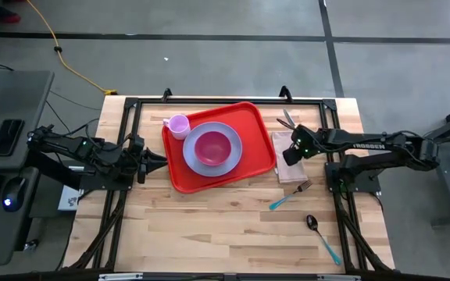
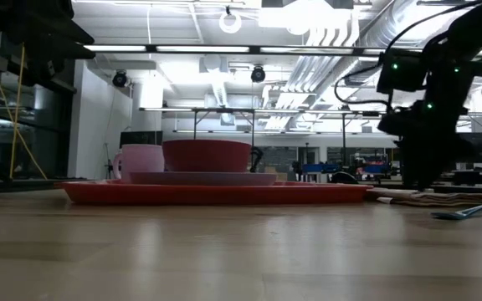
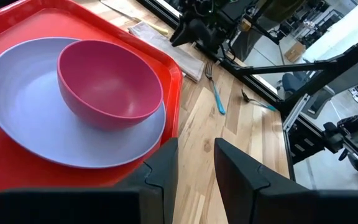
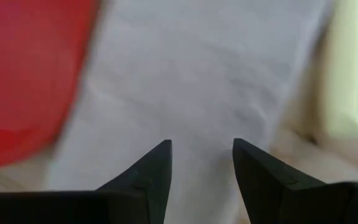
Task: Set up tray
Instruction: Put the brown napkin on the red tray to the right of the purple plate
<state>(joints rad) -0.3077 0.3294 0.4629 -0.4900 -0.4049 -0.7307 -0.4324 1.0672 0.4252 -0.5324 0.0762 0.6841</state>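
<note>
the tray (image 1: 250, 166) already carries the plate (image 1: 233, 158), bowl (image 1: 212, 146) and cup (image 1: 178, 125). right claw (image 1: 285, 153) hangs spread over the napkin (image 1: 290, 173), tray just beside it; fork (image 1: 290, 195) and spoon (image 1: 321, 238) wait nearby. left claw (image 1: 161, 161), parted, idles at the tray's left edge.

left gripper (image 3: 194, 165): raised, reaching inward from left side, fingers slightly parted, nothing between | right gripper (image 4: 201, 165): pointing down, fingers parted, nothing between

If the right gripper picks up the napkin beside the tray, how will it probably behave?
The napkin looks thin and flat, so it is probably light and floppy, and would droop from the right gripper. It may slide on the smooth table when pushed.
</note>
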